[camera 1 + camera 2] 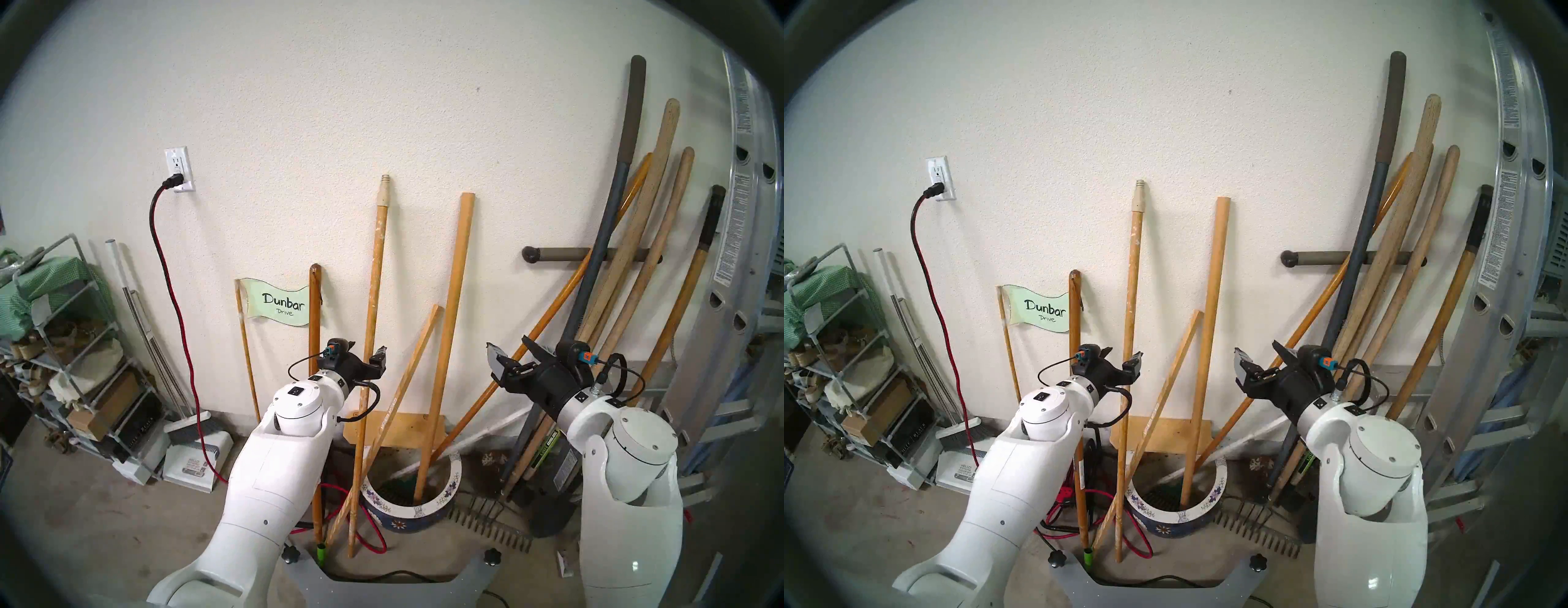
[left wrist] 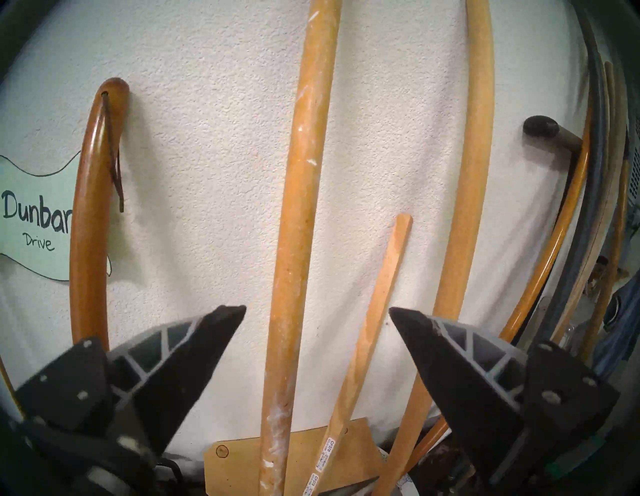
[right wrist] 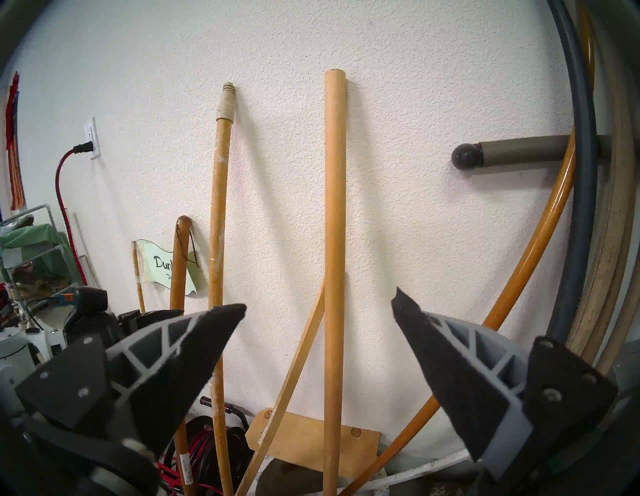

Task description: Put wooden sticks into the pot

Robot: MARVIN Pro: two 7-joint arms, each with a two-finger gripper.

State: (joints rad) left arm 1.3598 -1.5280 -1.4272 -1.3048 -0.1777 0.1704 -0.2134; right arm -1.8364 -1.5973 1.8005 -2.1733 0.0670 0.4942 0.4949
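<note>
Your left hand (image 2: 317, 313) hangs wide open, grasping nothing, with the white-speckled yellow wooden pole (image 2: 298, 214) standing between its fingers, so closing should catch it. That pole leans on the wall, foot outside the blue, white-rimmed ceramic pot (image 1: 441, 501) below your hand. Your right hand (image 3: 318, 311) waits open, empty.

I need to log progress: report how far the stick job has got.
Done: the plain round dowel stands with its foot inside the pot.
In hand: nothing is gripped. The left gripper is open, with the white-speckled pole between its fingers; the right gripper is open and empty.
Left: the speckled pole and the thin square slat both stand on the floor beside the pot.
</note>
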